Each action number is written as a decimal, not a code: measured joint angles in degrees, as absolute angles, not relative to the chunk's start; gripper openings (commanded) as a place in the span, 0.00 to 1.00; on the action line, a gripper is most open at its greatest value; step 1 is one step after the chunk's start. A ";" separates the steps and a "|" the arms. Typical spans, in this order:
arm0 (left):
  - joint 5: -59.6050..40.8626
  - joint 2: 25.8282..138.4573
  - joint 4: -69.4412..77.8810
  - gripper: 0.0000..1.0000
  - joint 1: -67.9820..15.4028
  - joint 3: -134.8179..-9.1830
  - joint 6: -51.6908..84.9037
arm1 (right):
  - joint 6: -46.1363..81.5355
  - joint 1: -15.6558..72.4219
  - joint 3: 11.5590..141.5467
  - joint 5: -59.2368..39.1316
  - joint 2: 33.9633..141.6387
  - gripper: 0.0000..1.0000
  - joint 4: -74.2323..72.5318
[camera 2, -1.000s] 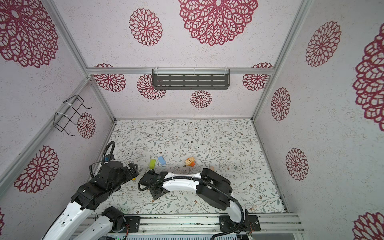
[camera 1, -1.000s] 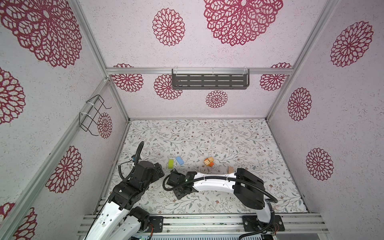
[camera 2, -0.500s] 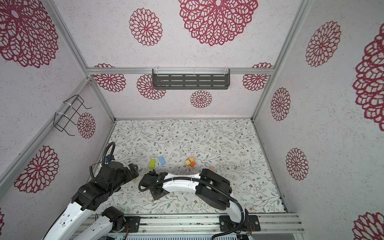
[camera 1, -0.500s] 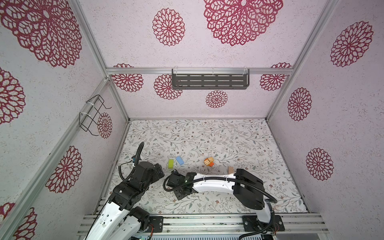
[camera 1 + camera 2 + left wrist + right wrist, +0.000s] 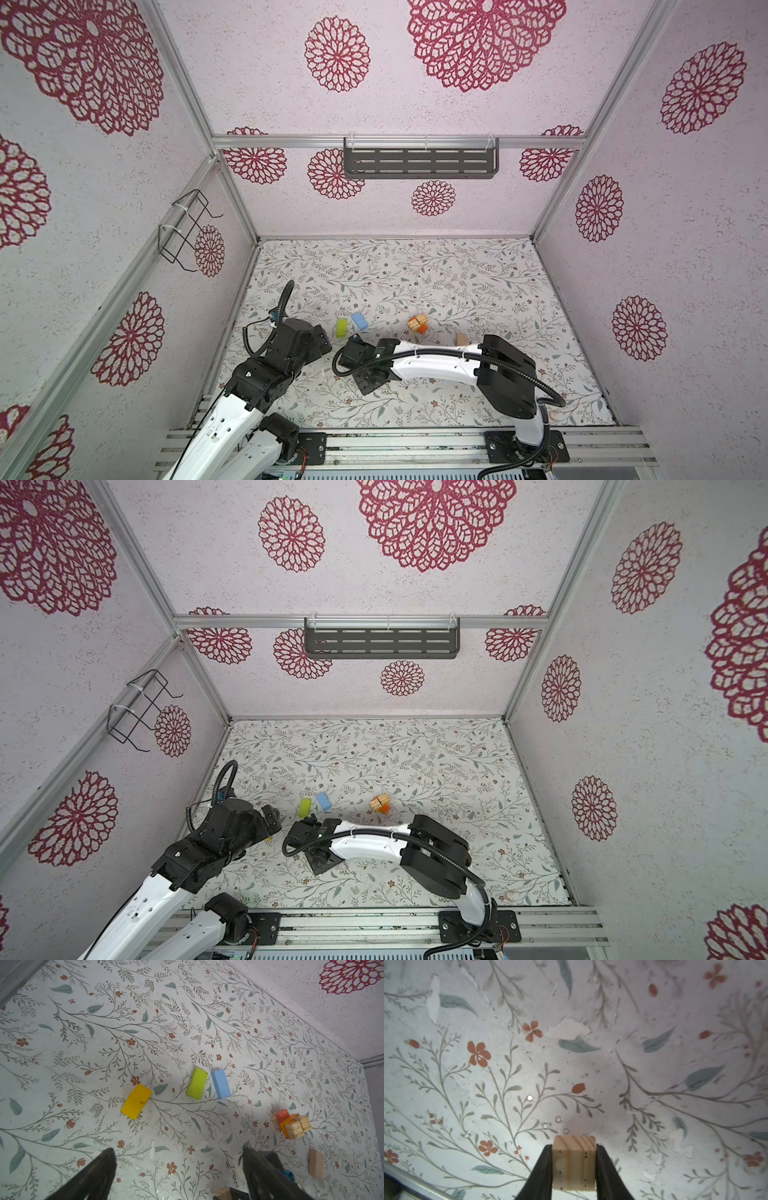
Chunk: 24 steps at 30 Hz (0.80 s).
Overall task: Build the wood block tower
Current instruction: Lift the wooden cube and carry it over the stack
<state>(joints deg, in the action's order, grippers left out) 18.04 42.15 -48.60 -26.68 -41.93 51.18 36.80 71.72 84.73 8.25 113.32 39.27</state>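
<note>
Right claw (image 5: 574, 1148) is closed on a tan block (image 5: 574, 1165), which is pinched by two opposite side faces between the black fingers (image 5: 544, 1167). The block's grain end is turned away from the wrist, and its inner end is just inside the frame edge. It is held low over the floral surface (image 5: 508, 1064), left of the middle and in the near half; whether it touches cannot be told. In both top views this claw is hidden under its own wrist, so the held block is not seen there.

Left claw (image 5: 177, 1153) is spread wide with nothing between its fingers, of which only the tips are shown.

The wood block tower (image 5: 417, 323) is stood near the middle of the surface. Two grooved tan pieces are seen on top of an orange one, with an orange-red one lower; the bottom layer is hard to make out.

Left of the tower, a green block (image 5: 341, 327) is laid flat with its long axis running near to far. A blue block (image 5: 360, 321) lies just beside it, its far end angled left. A flat tan piece (image 5: 461, 339), near-right of the tower, is partly covered by the right arm. A yellow block (image 5: 136, 1101) is mostly hidden in the top views, probably under the left arm.
</note>
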 measured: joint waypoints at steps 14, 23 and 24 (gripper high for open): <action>15.92 59.29 -38.98 0.97 -26.57 -45.63 47.55 | 20.16 54.24 89.71 7.75 103.68 0.31 50.02; 14.22 68.38 -31.46 0.97 -26.24 -46.98 45.01 | 9.89 47.31 91.18 6.22 103.68 0.31 53.15; 13.82 69.41 -30.68 0.97 -26.06 -46.98 44.77 | 9.17 46.41 91.18 5.98 103.68 0.31 53.21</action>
<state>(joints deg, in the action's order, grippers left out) 13.82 69.41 -30.68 -26.06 -46.98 44.77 9.17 46.41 91.18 5.98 103.68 53.21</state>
